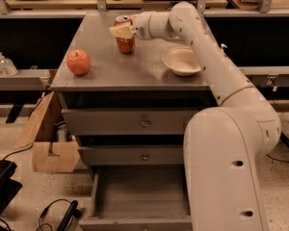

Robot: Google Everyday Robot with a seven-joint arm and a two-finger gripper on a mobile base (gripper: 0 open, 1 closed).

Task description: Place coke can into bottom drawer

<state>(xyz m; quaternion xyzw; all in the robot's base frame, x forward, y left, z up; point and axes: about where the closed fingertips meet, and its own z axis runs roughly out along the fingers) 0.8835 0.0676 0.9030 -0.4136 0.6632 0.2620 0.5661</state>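
On the floor at far left, a cardboard box (42, 146), open-topped, close beside the desk (135, 76). On the desk top near its left edge, a red apple (78, 61). Further right and toward the back, the coke can (126, 44), upright on the surface, well apart from the apple. Right at the can's upper part, the end effector (122, 31); gripping or merely alongside, cannot tell. Low down, the bottom drawer (142, 198), pulled out. Right of the can, a pale bowl (182, 61), with the white arm (216, 71) reaching over from the right.
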